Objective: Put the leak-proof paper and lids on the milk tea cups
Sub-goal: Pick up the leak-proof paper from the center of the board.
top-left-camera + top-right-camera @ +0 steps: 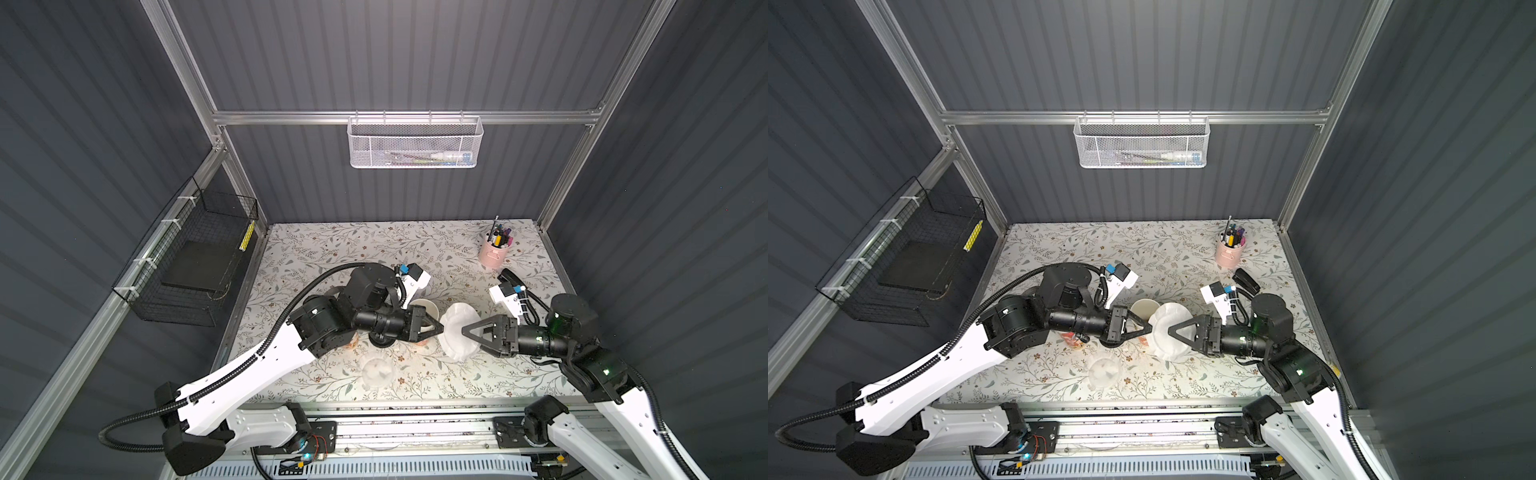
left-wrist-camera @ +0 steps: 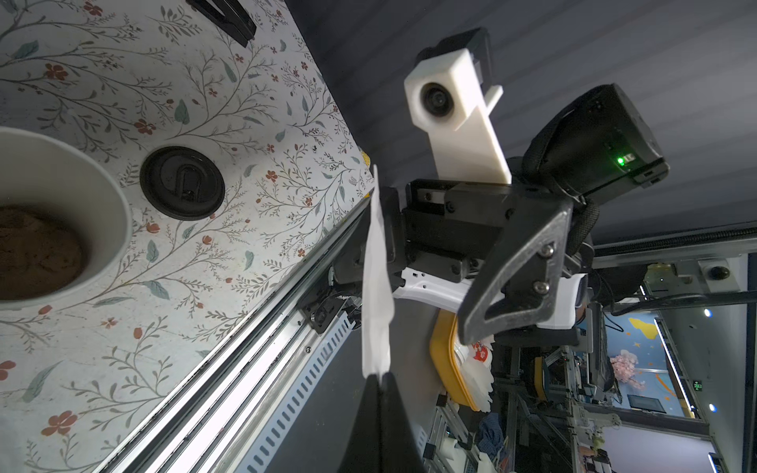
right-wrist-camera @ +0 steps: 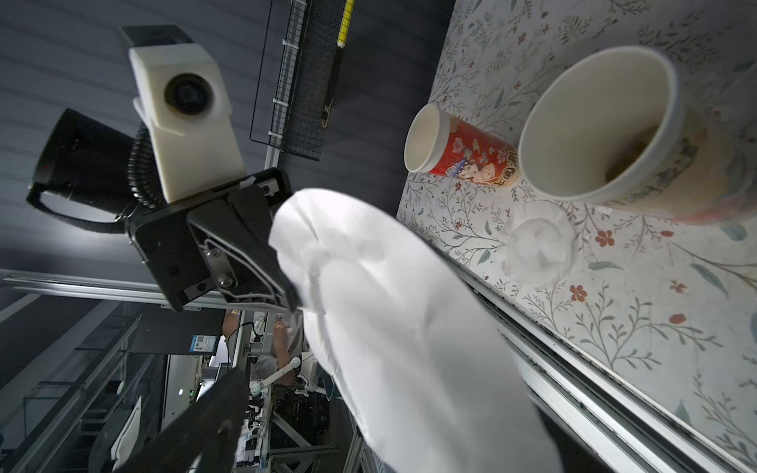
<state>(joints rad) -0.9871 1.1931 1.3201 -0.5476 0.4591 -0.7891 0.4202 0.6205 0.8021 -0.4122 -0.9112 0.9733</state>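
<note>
Left claw (image 1: 438, 328) is pinching shut on the leak-proof paper (image 1: 455, 318) above mid-desk (image 1: 332, 249), beside the open milk tea cup (image 1: 426, 306) — right claw (image 1: 465, 334) is gaping wide astride it, clamping nothing — probably steadying it for capping.

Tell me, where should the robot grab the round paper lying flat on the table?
Probably the crinkled rim nearest the front, pinched from above: the sheet lies thin and flat on the table, and the left arm crowds its far side.
</note>
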